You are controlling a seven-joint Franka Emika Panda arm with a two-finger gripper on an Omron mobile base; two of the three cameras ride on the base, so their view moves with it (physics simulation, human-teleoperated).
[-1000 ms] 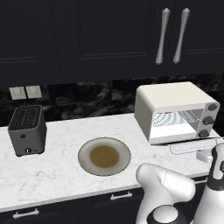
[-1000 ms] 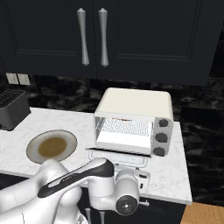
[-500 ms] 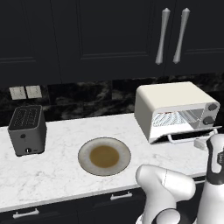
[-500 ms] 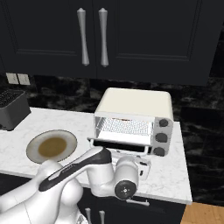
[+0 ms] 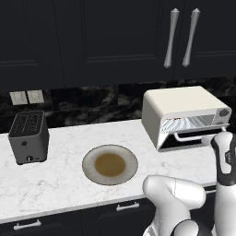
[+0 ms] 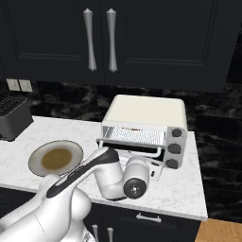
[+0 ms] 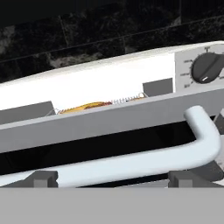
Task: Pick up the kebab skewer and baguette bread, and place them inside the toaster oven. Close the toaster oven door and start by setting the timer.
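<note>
The cream-white toaster oven (image 5: pixel 180 105) (image 6: pixel 144 111) stands at the right of the counter. Its door (image 6: pixel 130 144) (image 7: pixel 105 122) leans half raised, leaving a gap at the top. Through that gap a strip of the golden baguette bread (image 7: pixel 85 106) shows on the wire rack. The kebab skewer is hidden. My gripper (image 7: pixel 113 179) is open just below the door's silvery bar handle (image 7: pixel 131 162), both fingertips toward the right part of it, and grips nothing. A dark timer knob (image 7: pixel 205 69) sits at the upper right of the hand view.
A round plate (image 5: pixel 109 164) (image 6: pixel 56 158) with a brown centre lies mid-counter with nothing on it. A dark grey slot toaster (image 5: pixel 28 137) stands at the far left. Dark cabinets with silver handles (image 5: pixel 180 38) hang above. My white arm (image 6: pixel 101 175) reaches across the counter's front edge.
The oven door has swung up from lying flat open to half raised, and my hand has risen with it under the handle. The jaws stayed open.
</note>
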